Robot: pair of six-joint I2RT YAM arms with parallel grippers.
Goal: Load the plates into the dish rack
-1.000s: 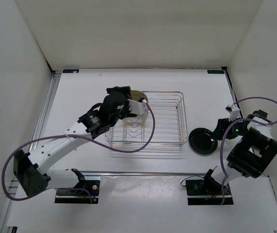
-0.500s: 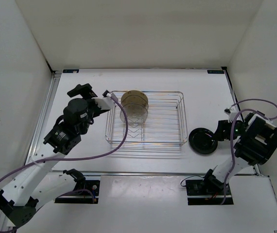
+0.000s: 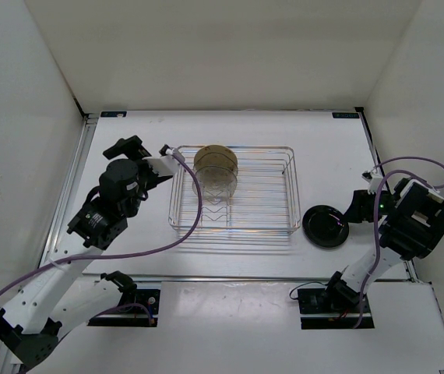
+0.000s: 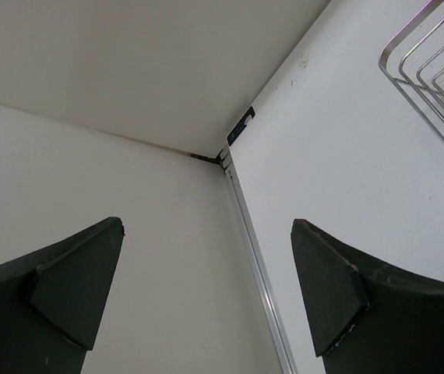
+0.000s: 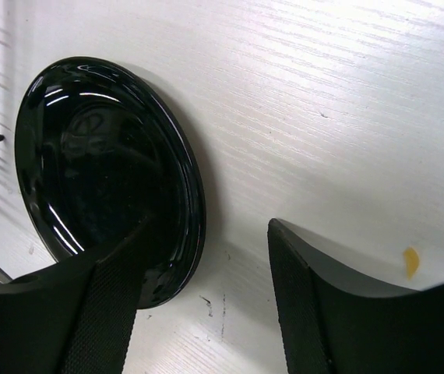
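Observation:
The chrome wire dish rack [image 3: 269,195] sits mid-table; its corner shows in the left wrist view [image 4: 421,74]. A tan plate [image 3: 216,159] stands upright in its far left part, with a pale translucent plate [image 3: 220,184] upright just in front. A glossy black plate [image 3: 325,226] [image 5: 105,171] lies flat on the table right of the rack. My right gripper [image 3: 356,212] [image 5: 206,249] is open, low at the plate's right rim: one finger over the rim, the other on bare table. My left gripper [image 3: 146,153] [image 4: 206,226] hangs wide open and empty left of the rack.
White walls close in the table on three sides. An aluminium rail [image 3: 78,179] [image 4: 257,265] runs along the left edge. Purple cables loop from both arms. A small yellow speck [image 5: 411,261] marks the table near my right gripper.
My left arm has drawn back from over the rack to its left side, leaving the tan plate standing, jaws spread wider. My right jaws have narrowed around the black plate's rim.

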